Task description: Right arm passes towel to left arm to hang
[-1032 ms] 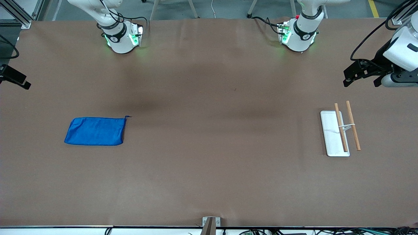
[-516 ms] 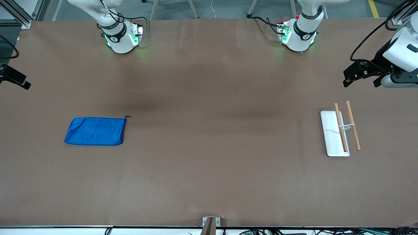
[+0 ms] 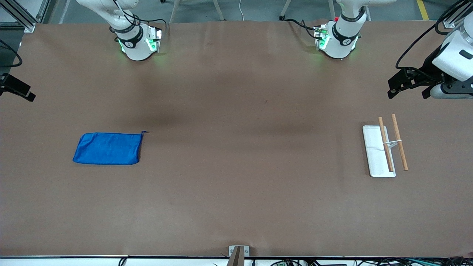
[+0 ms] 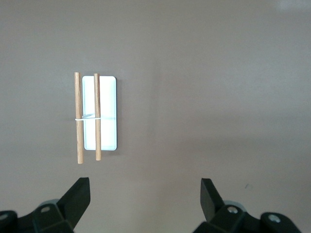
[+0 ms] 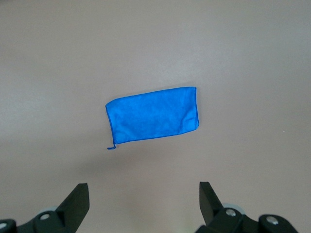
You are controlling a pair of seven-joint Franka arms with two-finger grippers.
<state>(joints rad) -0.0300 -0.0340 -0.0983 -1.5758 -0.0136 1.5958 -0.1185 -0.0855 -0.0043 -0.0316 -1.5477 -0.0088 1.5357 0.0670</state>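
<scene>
The blue towel (image 3: 107,148) lies flat on the brown table toward the right arm's end, with its thread tag at one corner. It also shows in the right wrist view (image 5: 153,114). My right gripper (image 5: 143,190) hangs high over the table short of the towel, open and empty. Only a black part of it (image 3: 17,90) shows at the edge of the front view. My left gripper (image 3: 407,94) is up in the air near the rack, open and empty. It also shows in the left wrist view (image 4: 146,189).
A rack with a white base (image 3: 377,160) and two wooden rods (image 3: 400,142) stands toward the left arm's end, also in the left wrist view (image 4: 107,131). Both arm bases (image 3: 136,42) (image 3: 338,40) stand along the table's farthest edge.
</scene>
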